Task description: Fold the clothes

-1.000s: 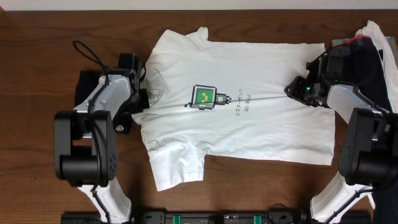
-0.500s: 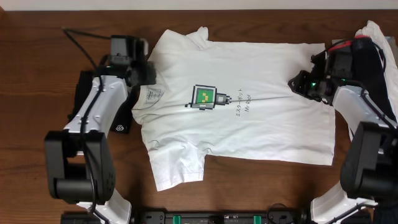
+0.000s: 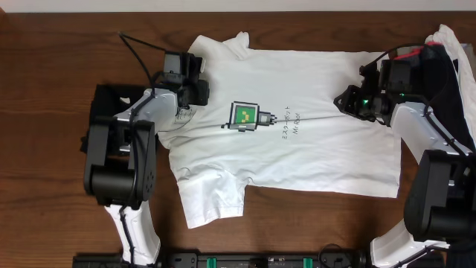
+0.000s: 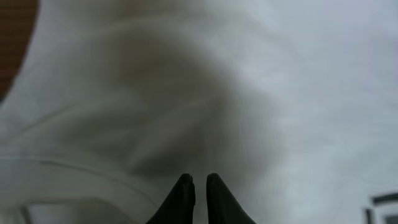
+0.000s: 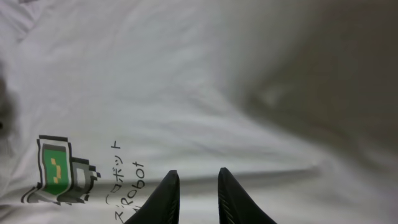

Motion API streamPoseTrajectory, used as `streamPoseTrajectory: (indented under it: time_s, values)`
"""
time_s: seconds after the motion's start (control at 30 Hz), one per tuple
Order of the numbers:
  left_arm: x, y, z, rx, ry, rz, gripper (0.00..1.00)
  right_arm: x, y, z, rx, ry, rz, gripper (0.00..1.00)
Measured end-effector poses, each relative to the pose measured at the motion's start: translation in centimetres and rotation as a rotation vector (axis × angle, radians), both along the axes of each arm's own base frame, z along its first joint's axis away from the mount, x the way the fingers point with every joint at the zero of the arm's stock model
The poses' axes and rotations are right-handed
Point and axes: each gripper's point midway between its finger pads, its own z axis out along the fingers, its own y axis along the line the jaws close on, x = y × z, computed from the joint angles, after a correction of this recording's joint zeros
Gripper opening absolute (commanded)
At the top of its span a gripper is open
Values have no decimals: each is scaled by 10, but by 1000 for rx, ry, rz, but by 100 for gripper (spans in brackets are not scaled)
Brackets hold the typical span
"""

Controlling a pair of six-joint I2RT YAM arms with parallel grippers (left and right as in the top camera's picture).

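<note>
White T-shirt point(image 3: 320, 156) was seen spread flat, print point(image 3: 242, 117) up, across the middle of the table point(image 3: 44, 89), collar end toward the left arm and hem point(image 3: 394, 126) toward the right arm. More clothes, black and white, were piled at the table's right edge point(image 3: 450, 67). Left gripper point(image 3: 198, 91) was held over the shoulder area just beside the collar, jaws drawn almost together, no cloth seen pinched between them. Right gripper point(image 3: 346, 101) was held over the lower body of the shirt, jaws narrowly parted, nothing caught between. Fabric was judged thin, light and limp: easily dragged or bunched, with no shape kept when lifted. Hold is best taken at double-layer edges, at the shoulder seam and hem corner, both ends being raised together.
</note>
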Motion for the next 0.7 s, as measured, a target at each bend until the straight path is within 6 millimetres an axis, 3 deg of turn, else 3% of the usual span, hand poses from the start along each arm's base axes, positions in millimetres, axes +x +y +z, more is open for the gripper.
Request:
streamPoseTrajectory:
  time_s: [0.27,0.4,0.57,0.7]
  values:
    - [6,19,-1,67,-17,58,15,5,-15,-3,-86,-18,-29,27]
    - [6,23,-1,75,-18,69,15,16,-33,-1,-208,-72,-34,19]
    - [6,24,-2,68,-10,92,15,23,-50,-2,-274,-99,-51,20]
    - [5,24,-2,52,-1,118,15,25,-71,-23,-299,-72,-88,20]
